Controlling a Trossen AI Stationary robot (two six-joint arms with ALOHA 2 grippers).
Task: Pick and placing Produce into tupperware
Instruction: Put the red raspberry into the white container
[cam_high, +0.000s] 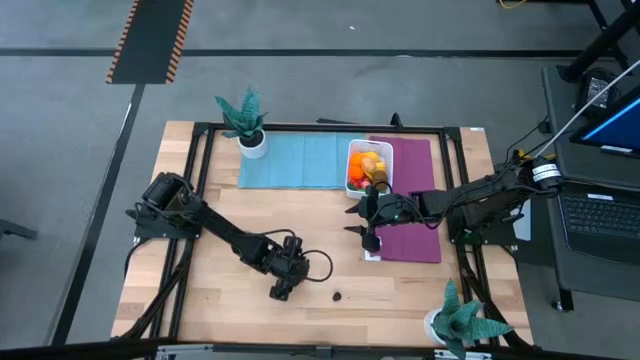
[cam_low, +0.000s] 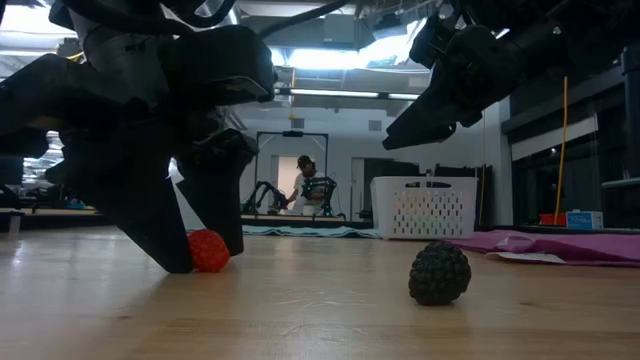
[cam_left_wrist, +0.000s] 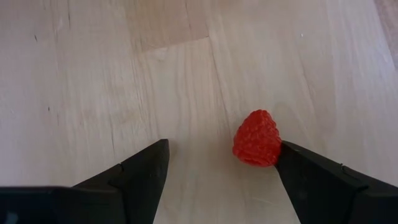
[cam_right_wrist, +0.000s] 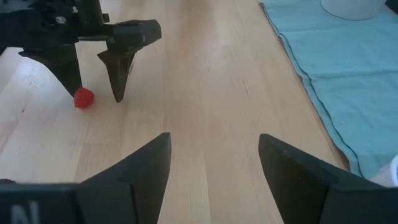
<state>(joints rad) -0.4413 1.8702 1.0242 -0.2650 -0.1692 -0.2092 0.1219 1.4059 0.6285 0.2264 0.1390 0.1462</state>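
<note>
A red raspberry (cam_left_wrist: 257, 138) lies on the bare wood between the fingers of my left gripper (cam_left_wrist: 221, 152), which is open and slants down at the table's near middle (cam_high: 281, 290). A dark blackberry (cam_low: 439, 272) lies a short way to its right (cam_high: 338, 296). The white tupperware (cam_high: 350, 150) stands at the far middle with orange, yellow and red produce (cam_high: 367, 168) in it. My right gripper (cam_right_wrist: 214, 168) hangs open above the table near the purple mat's left edge (cam_high: 365, 228), with nothing between its fingers. My left gripper has one fingertip (cam_left_wrist: 292, 158) against the raspberry's side (cam_left_wrist: 273, 149). The other fingertip (cam_left_wrist: 155, 158) stands well apart from it. The fingers come from above, slanting down, and the raspberry lies on the table.
A blue mat (cam_high: 290, 160) and a purple mat (cam_high: 410, 200) lie along the far side. Teal potted plants stand at the far left (cam_high: 245, 120) and near right (cam_high: 460, 320). Bare wood stretches between the two grippers. A person (cam_low: 305, 185) sits in the room behind.
</note>
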